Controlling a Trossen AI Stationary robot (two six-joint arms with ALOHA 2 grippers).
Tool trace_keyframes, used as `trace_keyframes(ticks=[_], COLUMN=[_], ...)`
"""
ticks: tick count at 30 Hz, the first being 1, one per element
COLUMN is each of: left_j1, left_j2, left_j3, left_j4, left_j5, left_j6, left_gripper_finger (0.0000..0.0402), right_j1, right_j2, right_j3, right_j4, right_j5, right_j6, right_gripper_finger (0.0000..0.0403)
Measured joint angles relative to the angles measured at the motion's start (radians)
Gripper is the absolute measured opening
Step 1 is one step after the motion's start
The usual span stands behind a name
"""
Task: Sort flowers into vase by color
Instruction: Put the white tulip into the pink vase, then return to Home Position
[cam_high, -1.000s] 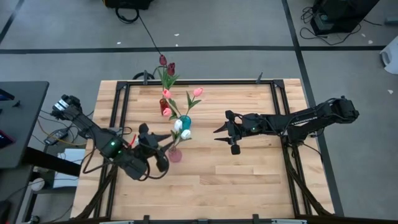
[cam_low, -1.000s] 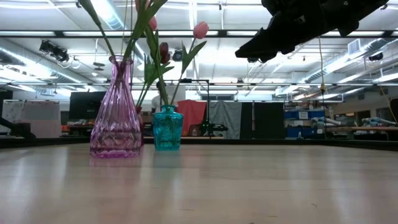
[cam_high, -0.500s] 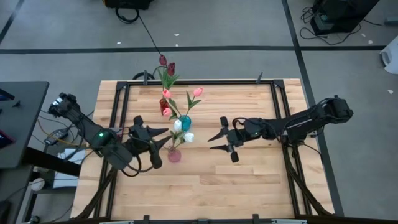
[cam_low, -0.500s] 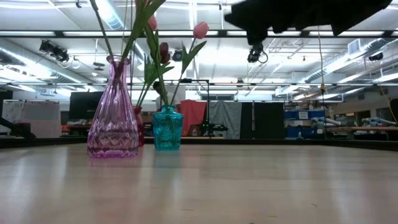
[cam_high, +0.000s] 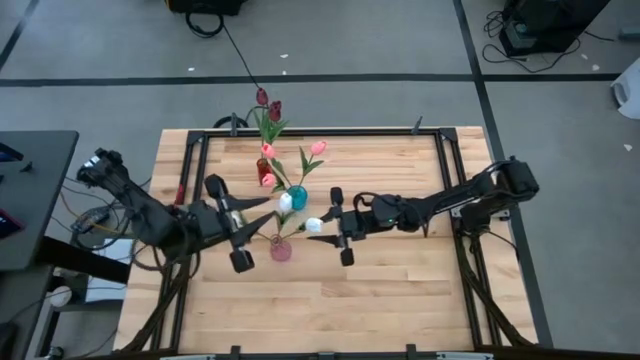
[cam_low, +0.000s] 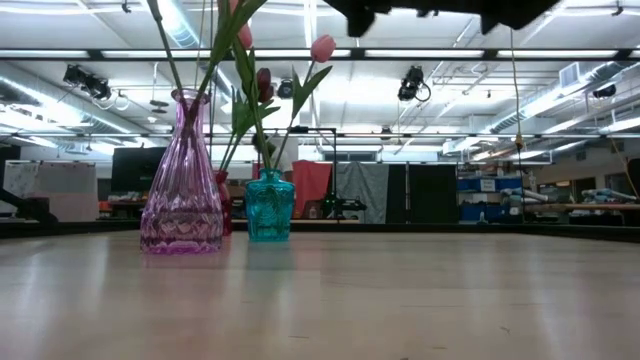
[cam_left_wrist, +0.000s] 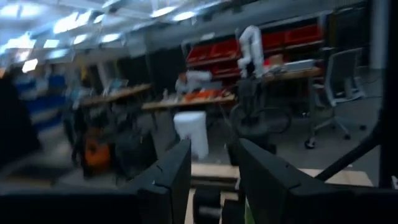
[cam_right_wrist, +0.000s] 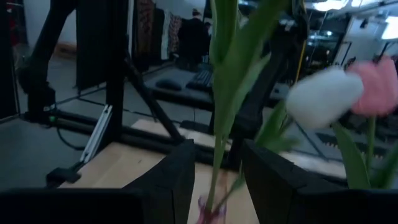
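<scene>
In the low view, a ribbed pink-purple glass vase (cam_low: 182, 180) is seen nearest, at the left of the frame, standing upright on the pale wooden table (cam_low: 400, 300). Just right of it and a little farther back stands a small teal glass vase (cam_low: 269, 206), with a dark red vase (cam_low: 225, 205) partly hidden behind the pink one. Thin green stems rise from the vases, and a pink tulip bud (cam_low: 322, 47) is seen near the upper middle of the frame.

In the high view, the pink vase (cam_high: 281, 249) is placed left of the table's centre, the teal vase (cam_high: 298, 196) just above it, and the red vase (cam_high: 266, 178) above that to the left. A white tulip bud is beside the teal vase, and another white bud (cam_high: 314, 224) lies just left of the right gripper (cam_high: 325, 217), whose fingers are spread apart at the frame's centre. Dark maroon tulips (cam_high: 268, 103) reach past the table's upper edge.

The left gripper (cam_high: 256, 218) is held at the left of the pink vase, fingers apart with stems near them.

In the right wrist view, a green stem (cam_right_wrist: 219, 124) stands between the parted fingers (cam_right_wrist: 180, 180), with no contact visible, and a white bud (cam_right_wrist: 323, 96) beside a pink one (cam_right_wrist: 376, 84) shows at the right.
</scene>
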Motion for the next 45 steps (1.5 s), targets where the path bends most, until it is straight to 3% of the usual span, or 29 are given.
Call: trace_keyframes(ticks=[3, 7, 13, 16, 27, 40, 45], left_j1=[-0.004, -0.004, -0.011, -0.028, -0.030, -0.029, -0.030], left_j2=[-0.024, -0.067, -0.111, -0.127, -0.175, -0.259, -0.295], left_j3=[0.000, 0.000, 0.000, 0.000, 0.000, 0.000, -0.006], left_j4=[0.016, -0.060, -0.136, -0.151, -0.206, -0.364, -0.474], left_j5=[0.040, 0.059, 0.059, 0.060, 0.095, 0.190, 0.289], left_j6=[0.096, 0.110, 0.105, 0.103, 0.144, 0.060, -0.037], left_gripper_finger=[0.0136, 0.0136, 0.0136, 0.0136, 0.0136, 0.0136, 0.0136], right_j1=[0.000, -0.011, -0.040, -0.039, -0.030, -0.049, -0.044], right_j2=[0.047, 0.129, 0.241, 0.242, 0.239, 0.237, 0.143], right_j3=[0.073, 0.204, 0.399, 0.438, 0.558, 0.684, 0.691], right_j4=[-0.003, -0.048, -0.272, -0.325, -0.349, -0.388, -0.568], right_j5=[-0.009, -0.003, 0.075, 0.121, 0.079, 0.059, 0.073], right_j6=[-0.014, -0.026, -0.059, -0.069, -0.019, 0.000, -0.008], right_gripper_finger=[0.0145, 0.0145, 0.0145, 0.0145, 0.0145, 0.0145, 0.0144])
